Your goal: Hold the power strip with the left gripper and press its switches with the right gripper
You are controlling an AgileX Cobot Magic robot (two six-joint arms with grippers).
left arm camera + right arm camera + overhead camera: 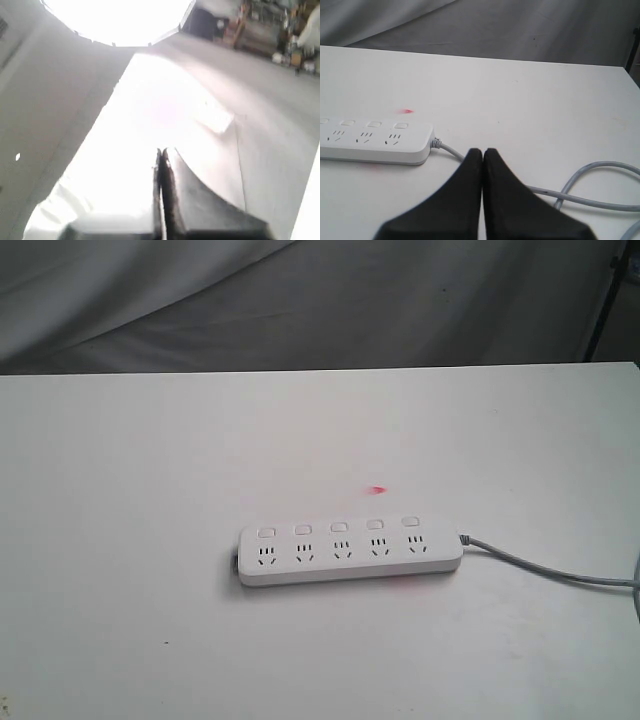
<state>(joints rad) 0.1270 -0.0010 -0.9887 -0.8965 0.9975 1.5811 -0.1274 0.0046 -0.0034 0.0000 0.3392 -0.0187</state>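
Right wrist view, nearest first: the right gripper (pixel 482 152) has its two black fingers pressed tip to tip with nothing between them, poised over the white table (pixel 530 100). Just past the tips the grey cord (pixel 585 200) loops toward the table's right edge and runs into the end of the power strip (pixel 375 145). Beyond the strip a small red spot of light (pixel 407 110) lies on the table, and grey cloth (pixel 520 30) hangs behind the back edge.

The left wrist view is blurred and washed out. It shows only the left gripper (pixel 161 152), its fingers also closed together and empty, with no strip in sight.

From the exterior view neither arm is visible. The strip lies flat, its length parallel to the front edge, slightly right of the table's middle, cord end toward the right edge. Its five switches (pixel 339 528) sit in a row on the side toward the back edge, one behind each of the sockets (pixel 341 550).

The strip looks light, stiff and smooth, so it would probably slide on the bare table under a push, and the springy cord may tug it. A sound hold would be the bare rounded end opposite the cord, pinched across the narrow width, which needs the left fingers spread first.
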